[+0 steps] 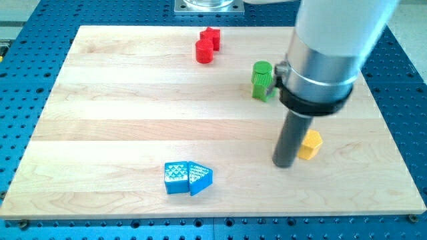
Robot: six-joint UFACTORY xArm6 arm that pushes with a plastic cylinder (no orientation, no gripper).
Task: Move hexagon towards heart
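Observation:
A yellow hexagon (311, 144) lies at the right of the wooden board (120, 100). My tip (284, 164) rests on the board right beside the hexagon's left side, close enough to touch it. I cannot make out a heart-shaped block in this view; the arm's wide body hides part of the board at the upper right.
A red star (211, 37) and a red cylinder (204, 51) sit together near the view's top. A green cylinder (262, 71) and another green block (263, 91) stand by the arm. A blue cube (176, 179) and a blue wedge-like block (201, 179) touch near the bottom.

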